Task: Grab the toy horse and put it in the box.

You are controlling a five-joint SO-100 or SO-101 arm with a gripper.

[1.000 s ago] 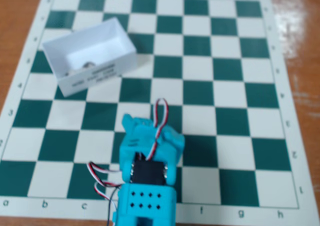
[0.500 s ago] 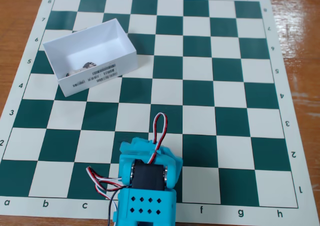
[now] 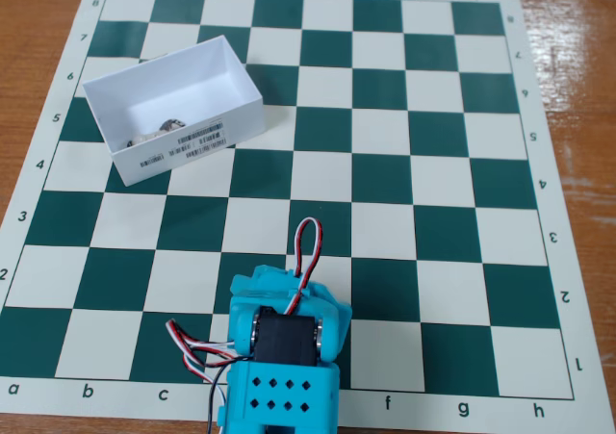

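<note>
Open chessboard (image 3: 404,165), toy horse (image 3: 166,128) inside box (image 3: 173,107) near edge; jaws' state unseen.

I've got a brown wooden table (image 3: 38,11) with a green-and-cream chessboard mat (image 3: 385,193) on it.

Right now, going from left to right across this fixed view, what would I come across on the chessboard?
The white box with the toy horse lying inside by its near wall → the folded turquoise robot arm at the bottom edge → bare chessboard squares.
</note>
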